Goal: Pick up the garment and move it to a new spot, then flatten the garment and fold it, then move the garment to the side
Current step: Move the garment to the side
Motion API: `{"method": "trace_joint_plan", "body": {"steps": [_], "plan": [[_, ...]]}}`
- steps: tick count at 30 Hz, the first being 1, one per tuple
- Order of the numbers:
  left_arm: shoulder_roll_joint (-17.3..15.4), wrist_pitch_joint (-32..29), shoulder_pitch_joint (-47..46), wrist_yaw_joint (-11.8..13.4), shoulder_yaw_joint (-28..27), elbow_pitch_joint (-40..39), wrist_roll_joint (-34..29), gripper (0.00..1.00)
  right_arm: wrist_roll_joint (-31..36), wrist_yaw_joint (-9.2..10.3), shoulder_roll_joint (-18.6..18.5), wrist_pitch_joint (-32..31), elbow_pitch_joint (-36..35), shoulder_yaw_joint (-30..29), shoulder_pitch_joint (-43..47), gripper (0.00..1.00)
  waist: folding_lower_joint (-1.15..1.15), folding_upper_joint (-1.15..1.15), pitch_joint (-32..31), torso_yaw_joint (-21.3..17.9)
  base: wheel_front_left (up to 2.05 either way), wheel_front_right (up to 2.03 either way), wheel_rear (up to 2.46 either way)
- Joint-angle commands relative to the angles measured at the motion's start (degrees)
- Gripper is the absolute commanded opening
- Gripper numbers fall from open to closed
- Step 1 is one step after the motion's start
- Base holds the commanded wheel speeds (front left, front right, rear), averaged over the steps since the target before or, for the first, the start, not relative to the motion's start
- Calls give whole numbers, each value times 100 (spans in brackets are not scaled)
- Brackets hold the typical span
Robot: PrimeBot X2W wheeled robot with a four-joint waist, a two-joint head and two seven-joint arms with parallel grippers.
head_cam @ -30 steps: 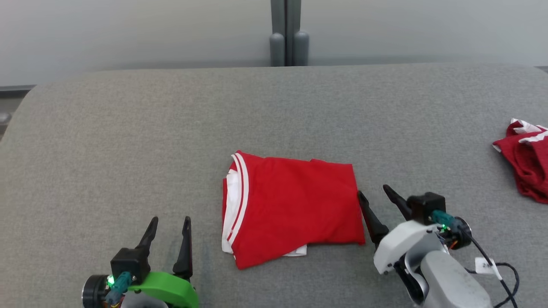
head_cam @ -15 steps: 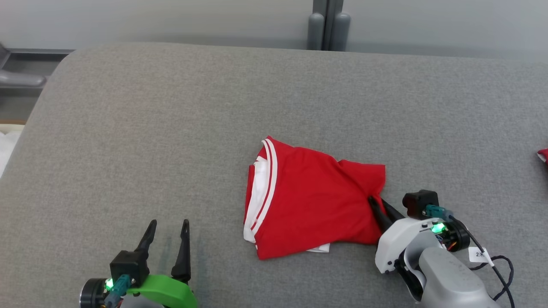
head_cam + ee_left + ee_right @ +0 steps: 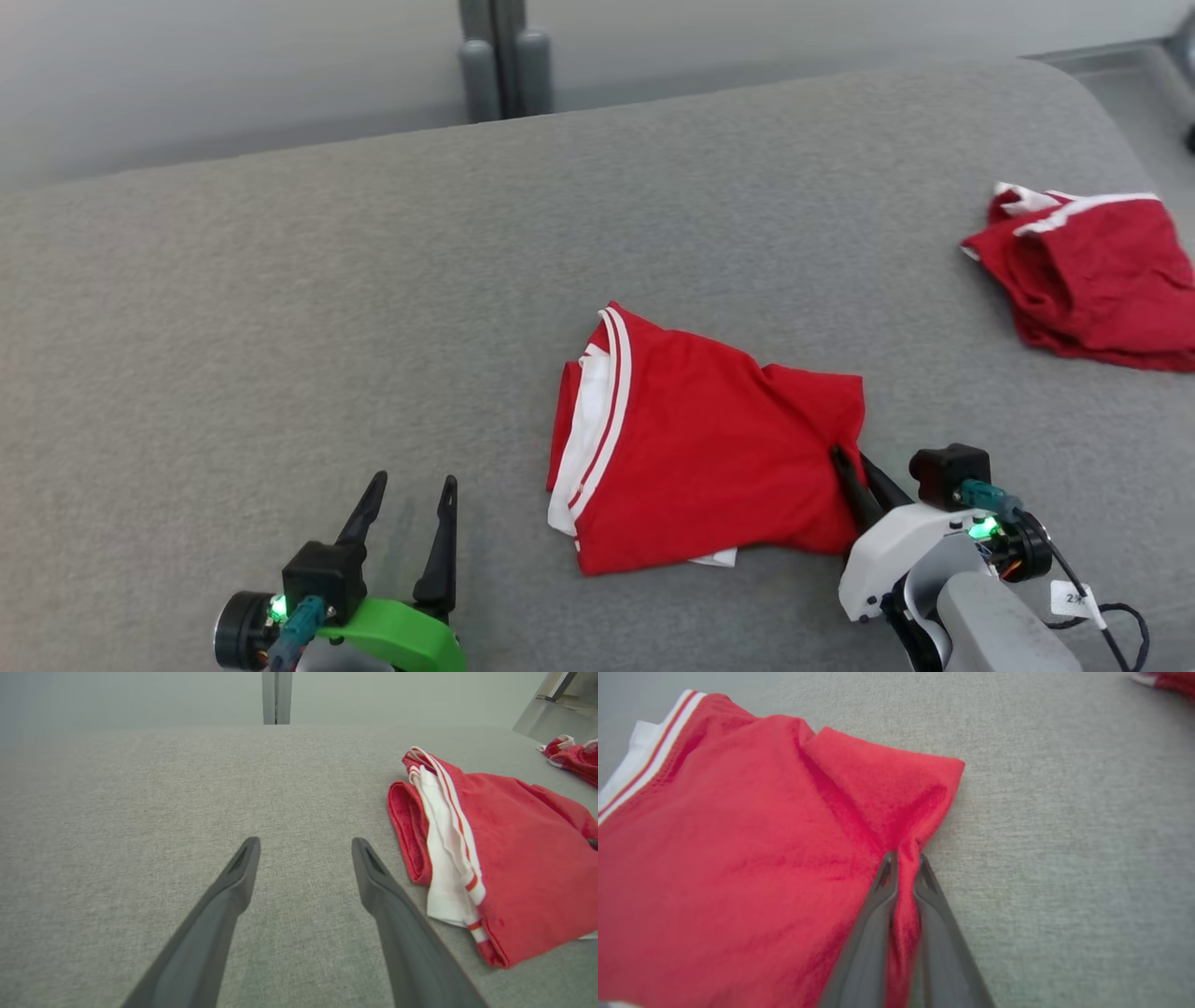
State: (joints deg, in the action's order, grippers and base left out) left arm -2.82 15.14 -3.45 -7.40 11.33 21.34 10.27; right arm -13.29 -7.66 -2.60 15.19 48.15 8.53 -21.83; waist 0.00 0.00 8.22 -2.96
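On the grey cloth-covered counter (image 3: 280, 308), a little right of the middle in the head view, lies the garment (image 3: 709, 439). It is red and folded into a rough rectangle, with white stripes and a white inner layer showing along its left edge. Its right edge is bunched into a ridge where the right hand (image 3: 848, 455) has hold of it. In the right wrist view the two dark fingers (image 3: 871, 933) stand nearly together with a narrow fold of red cloth pinched between them. Creases run from that pinch toward the garment's far right corner, and the rest of the garment lies on the counter.

The left hand (image 3: 414, 479) sits at the lower left, well apart from the garment. Its fingers are spread wide with nothing between them. In the left wrist view they point across bare grey cloth, with the garment's striped edge off to their right.

A second red garment (image 3: 1088, 275), crumpled and edged in white, lies near the counter's right side, well apart from the folded one. A blurred red scrap in the top right corner of the right wrist view is probably that same piece.

A black cable (image 3: 1111, 625) carrying a small white tag (image 3: 1071, 598) trails from the right wrist at the bottom right of the head view.

The counter's covering is a plain woven grey, and its far edge and corners are rounded. Behind that edge a pair of grey posts (image 3: 504, 56) stands close together against a pale grey wall (image 3: 233, 75).
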Motion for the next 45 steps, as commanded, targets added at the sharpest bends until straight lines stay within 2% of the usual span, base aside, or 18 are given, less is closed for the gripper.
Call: {"method": "trace_joint_plan", "body": {"steps": [1,7,13,20,25,29,33,37,38,39,40,45], "plan": [[-23,-4,-104,-8,44,-25,16,100,0,30,-61,-11,-13,-15,178,0,0,0,-228,-1530,0,0,0],[-25,-5,-177,-9,78,-170,42,100,-103,24,-46,-8,-206,19,210,0,0,0,-117,-2176,0,0,0],[-26,-4,-205,-8,95,-192,-7,100,7,24,-43,-7,-382,39,79,0,0,0,17,-2439,0,0,0],[-127,-5,-372,-7,138,-273,-161,100,135,24,-37,-3,-417,183,-910,0,0,0,501,-2285,0,0,0],[-346,-5,-578,-2,164,-304,-127,100,324,24,-42,-100,-192,161,-2161,0,0,0,931,-2022,0,0,0],[-492,-5,-730,-2,158,-312,-70,100,764,24,-38,-156,264,-434,-3025,0,0,0,1211,-1831,0,0,0],[-560,-4,-851,-2,214,-329,-34,100,1814,24,-347,-265,640,-1605,-3578,0,0,0,1402,-1657,0,0,0],[-576,-4,-952,-2,227,-335,8,100,2905,23,-604,-432,542,-2772,-3648,0,0,0,1524,-1494,0,0,0],[-573,-5,-976,-3,218,-339,14,100,3209,23,-653,-459,453,-3029,-3589,9,0,0,1548,-1464,0,0,0],[-578,-5,-981,-3,220,-338,14,100,3417,23,-662,-482,377,-3267,-3523,46,0,0,1555,-1452,0,0,0],[-589,-4,-986,-3,219,-333,16,100,3655,23,-622,-484,280,-3546,-3454,100,0,0,1560,-1439,0,0,0],[-595,-8,-972,-2,116,-294,7,100,4187,23,-297,-199,-22,-4335,-3324,100,0,0,1490,-1434,0,0,0]]}}
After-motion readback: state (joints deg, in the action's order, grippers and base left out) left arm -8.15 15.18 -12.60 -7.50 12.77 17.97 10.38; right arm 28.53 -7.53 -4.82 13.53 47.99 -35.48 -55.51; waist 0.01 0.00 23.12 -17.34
